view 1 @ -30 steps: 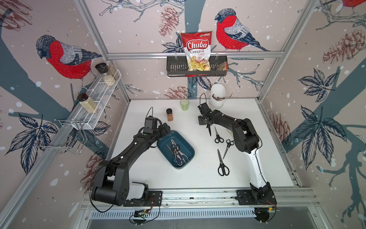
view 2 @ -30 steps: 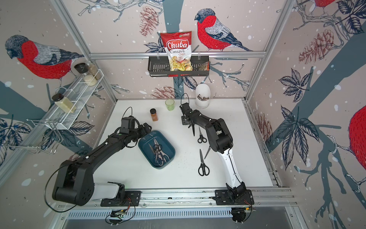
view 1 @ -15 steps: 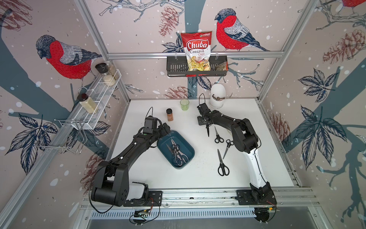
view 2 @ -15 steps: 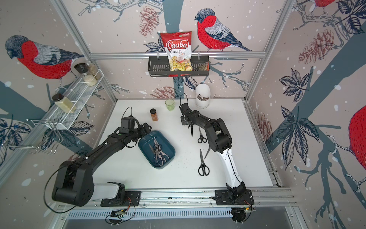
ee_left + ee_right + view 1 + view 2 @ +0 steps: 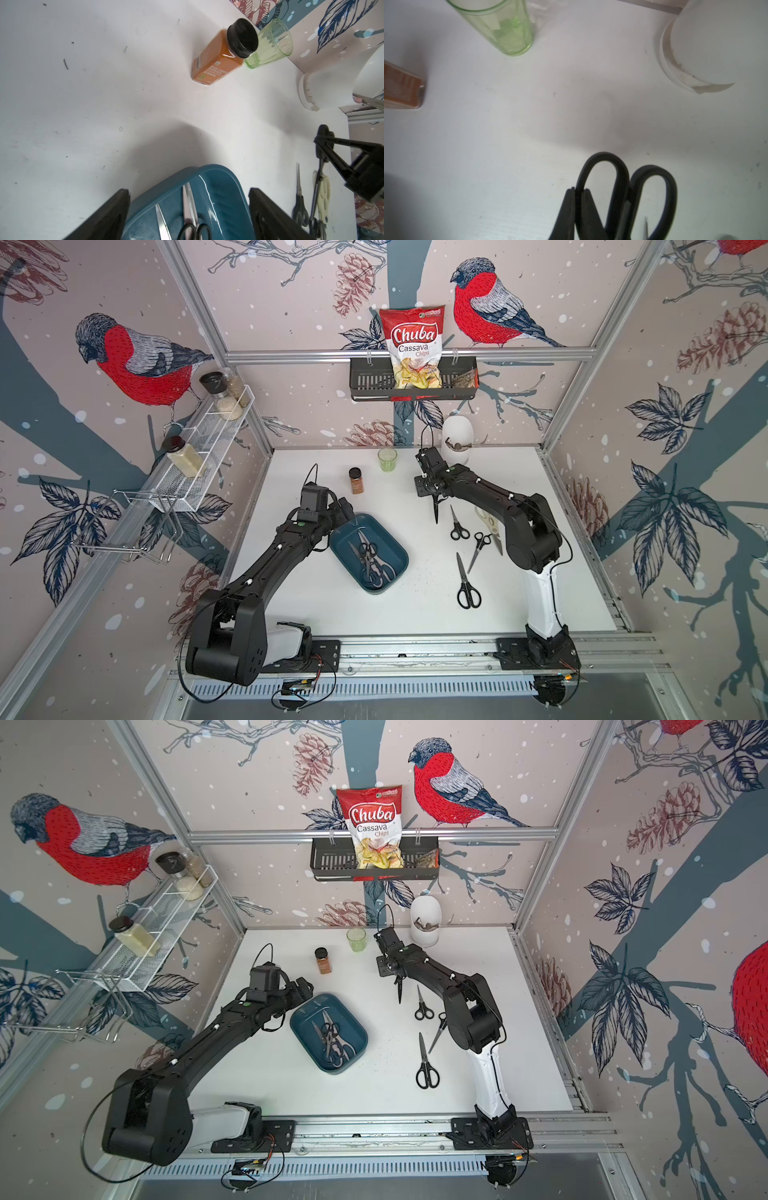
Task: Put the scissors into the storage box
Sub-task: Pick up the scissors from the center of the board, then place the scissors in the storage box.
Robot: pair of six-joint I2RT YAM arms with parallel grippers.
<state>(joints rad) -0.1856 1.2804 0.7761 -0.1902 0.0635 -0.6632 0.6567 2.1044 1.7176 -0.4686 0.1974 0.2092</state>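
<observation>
The storage box [image 5: 374,526] [image 5: 332,1004] is a teal tray left of the table's centre, with scissors [image 5: 368,558] heaped in it. My left gripper [image 5: 188,190] is open and straddles the box's far corner [image 5: 220,178], holding nothing. My right gripper [image 5: 579,193] is shut on one handle loop of black-handled scissors [image 5: 623,187]. Their blades [image 5: 436,510] point toward the table's front. On the table to the right lie two small black pairs [image 5: 457,526] [image 5: 478,545], a long black pair [image 5: 465,585], and cream-handled shears [image 5: 490,526] partly under the right arm.
A spice jar [image 5: 356,481], a green glass [image 5: 387,459] and a white container [image 5: 456,435] stand at the back of the table, close to the right gripper. A black wall basket [image 5: 365,385] holds a chips bag. A white wire rack [image 5: 203,456] hangs on the left wall.
My right gripper's jaws have closed onto the black scissors' handle loop. It has risen a little, and my left arm has hardly moved.
</observation>
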